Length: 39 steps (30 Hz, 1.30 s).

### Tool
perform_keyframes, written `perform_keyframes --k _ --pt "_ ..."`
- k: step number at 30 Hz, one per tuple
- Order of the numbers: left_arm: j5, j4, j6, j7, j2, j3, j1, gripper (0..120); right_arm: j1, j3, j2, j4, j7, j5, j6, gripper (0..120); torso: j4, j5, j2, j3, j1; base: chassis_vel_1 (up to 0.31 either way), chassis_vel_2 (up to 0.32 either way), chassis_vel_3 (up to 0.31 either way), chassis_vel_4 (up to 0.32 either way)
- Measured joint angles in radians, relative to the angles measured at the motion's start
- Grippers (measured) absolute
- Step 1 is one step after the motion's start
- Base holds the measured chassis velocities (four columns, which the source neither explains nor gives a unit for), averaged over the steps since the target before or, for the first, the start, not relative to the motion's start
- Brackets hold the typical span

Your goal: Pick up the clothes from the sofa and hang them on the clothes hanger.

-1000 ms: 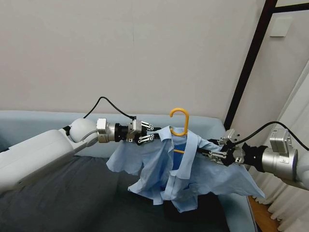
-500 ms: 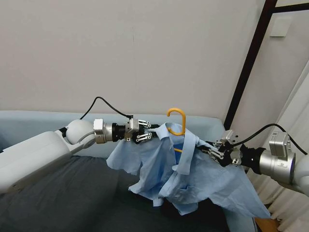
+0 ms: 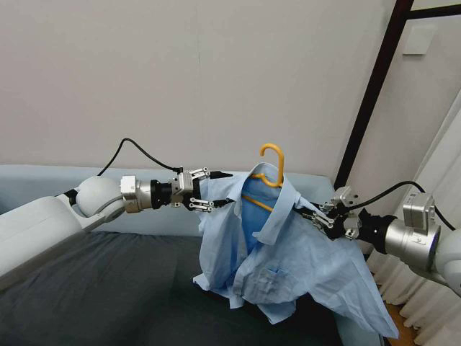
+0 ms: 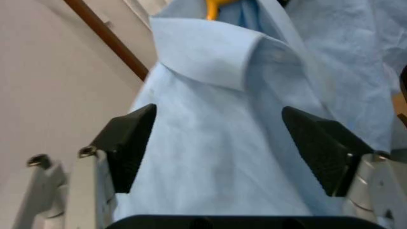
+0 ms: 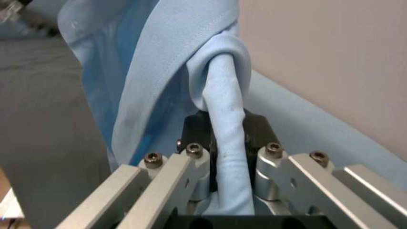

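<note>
Holding the blue shirt (image 3: 295, 252) above the sofa (image 3: 86, 288), the right tool (image 3: 315, 218) is clamped on a rolled fold; the left tool (image 3: 229, 187) stands wide open, empty, beside the collar. Best to keep the yellow hanger (image 3: 272, 163) level, so the shirt does not slip.

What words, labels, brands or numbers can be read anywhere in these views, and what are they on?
None can be read.
The shirt shows no tag or print.
The hanger is plain yellow.
The wall plate is blank.
</note>
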Motion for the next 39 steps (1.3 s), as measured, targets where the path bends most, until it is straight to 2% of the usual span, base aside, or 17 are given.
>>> perform_keyframes --k 3,4,5,8,10,11,13,16,22,27,29,32,35,38,39 --pt "0.018 -0.050 -0.013 -0.096 0.024 -0.022 0.068 97 0.040 0.031 -0.011 0.000 0.076 0.109 -0.047 7 0.0005 0.0001 0.000 0.000 0.000 0.000 0.000 0.000 0.000" --pt "0.020 -0.062 -0.014 -0.120 0.024 -0.040 0.091 98 0.042 0.042 -0.019 -0.005 0.078 0.120 -0.055 7 0.0000 -0.0002 0.000 0.000 0.000 0.000 0.000 0.000 0.000" --pt "0.020 -0.062 -0.014 -0.120 0.024 -0.040 0.091 98 0.042 0.042 -0.019 -0.005 0.078 0.120 -0.055 7 0.0000 -0.0002 0.000 0.000 0.000 0.000 0.000 0.000 0.000" --pt "0.022 -0.111 0.004 -0.231 0.008 -0.141 0.208 100 0.045 0.067 -0.044 -0.021 0.068 0.136 -0.085 7 -0.0003 0.0002 0.000 0.000 0.000 0.000 0.000 0.000 0.000" --pt "0.020 -0.146 0.024 -0.348 -0.010 -0.167 0.259 100 0.045 0.068 -0.051 -0.017 0.062 0.136 -0.096 7 -0.0002 0.0000 0.000 0.000 0.000 0.000 0.000 0.000 0.000" --pt "0.020 -0.146 0.024 -0.348 -0.010 -0.167 0.259 100 0.045 0.068 -0.051 -0.017 0.062 0.136 -0.096 7 -0.0002 0.0000 0.000 0.000 0.000 0.000 0.000 0.000 0.000" --pt "0.019 -0.206 0.068 -0.510 -0.045 -0.166 0.292 100 0.044 0.069 -0.056 -0.009 0.069 0.136 -0.105 7 -0.0002 0.0001 0.000 0.000 0.000 0.000 0.000 0.000 0.000" --pt "-0.005 -0.271 0.133 -0.654 -0.096 -0.140 0.301 100 0.044 0.071 -0.058 -0.011 0.086 0.146 -0.107 7 -0.0003 0.0003 0.000 0.000 0.000 0.000 0.000 0.000 0.000" --pt "-0.049 -0.305 0.190 -0.728 -0.142 -0.113 0.277 100 0.046 0.073 -0.059 -0.010 0.102 0.166 -0.111 7 -0.0001 0.0004 0.000 0.000 0.000 0.000 0.000 0.000 0.000" --pt "-0.048 -0.258 0.202 -0.722 -0.204 -0.081 0.241 100 0.046 0.075 -0.062 -0.010 0.105 0.175 -0.115 7 0.0001 0.0004 0.000 0.000 0.000 0.000 0.000 0.000 0.000" --pt "-0.052 -0.230 0.209 -0.731 -0.248 -0.070 0.231 99 0.046 0.078 -0.063 -0.007 0.107 0.180 -0.115 7 0.0000 0.0003 0.000 0.000 0.000 0.000 0.000 0.000 0.000" --pt "-0.060 -0.187 0.235 -0.770 -0.316 -0.060 0.227 90 0.046 0.083 -0.069 -0.006 0.115 0.192 -0.116 7 -0.0006 0.0005 0.000 0.000 0.000 0.000 0.000 0.000 0.000" --pt "-0.059 -0.176 0.234 -0.764 -0.322 -0.060 0.233 84 0.046 0.088 -0.070 -0.003 0.122 0.198 -0.116 7 -0.0002 0.0005 0.000 0.000 0.000 0.000 0.000 0.000 0.000" --pt "-0.056 -0.163 0.219 -0.741 -0.326 -0.065 0.244 70 0.046 0.109 -0.067 0.045 0.146 0.217 -0.118 7 0.0001 0.0000 0.000 0.000 0.000 0.000 0.000 0.000 0.000" --pt "-0.056 -0.163 0.219 -0.741 -0.326 -0.065 0.244 70 0.046 0.109 -0.067 0.045 0.146 0.217 -0.118 7 0.0001 0.0000 0.000 0.000 0.000 0.000 0.000 0.000 0.000"
